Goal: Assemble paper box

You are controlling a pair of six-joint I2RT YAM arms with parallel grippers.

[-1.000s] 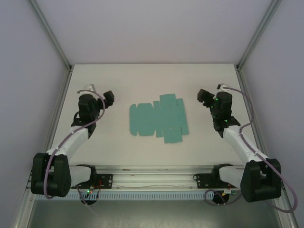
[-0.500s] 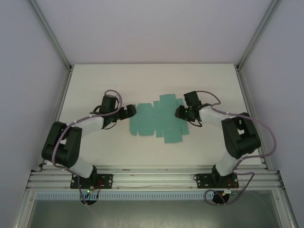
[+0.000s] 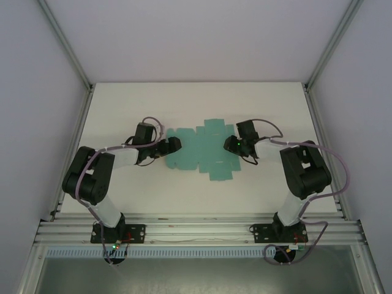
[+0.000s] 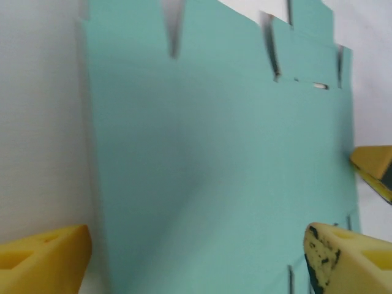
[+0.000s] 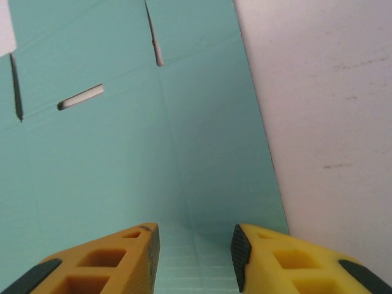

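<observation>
Top external: I see the paper box [image 3: 202,153] flat, long axis left-right. Left gripper [image 3: 174,145] is spread wide and right gripper [image 3: 229,144] narrowly spread; neither is pinching anything.

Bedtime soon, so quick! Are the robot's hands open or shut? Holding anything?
Left gripper: open wide over the paper box, holding nothing.
Right gripper: partly open over the same card, holding nothing.

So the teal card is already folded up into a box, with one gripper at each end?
No: the top external view shows the paper box as a flat, unfolded sheet. The left gripper and right gripper are at its ends.
</observation>
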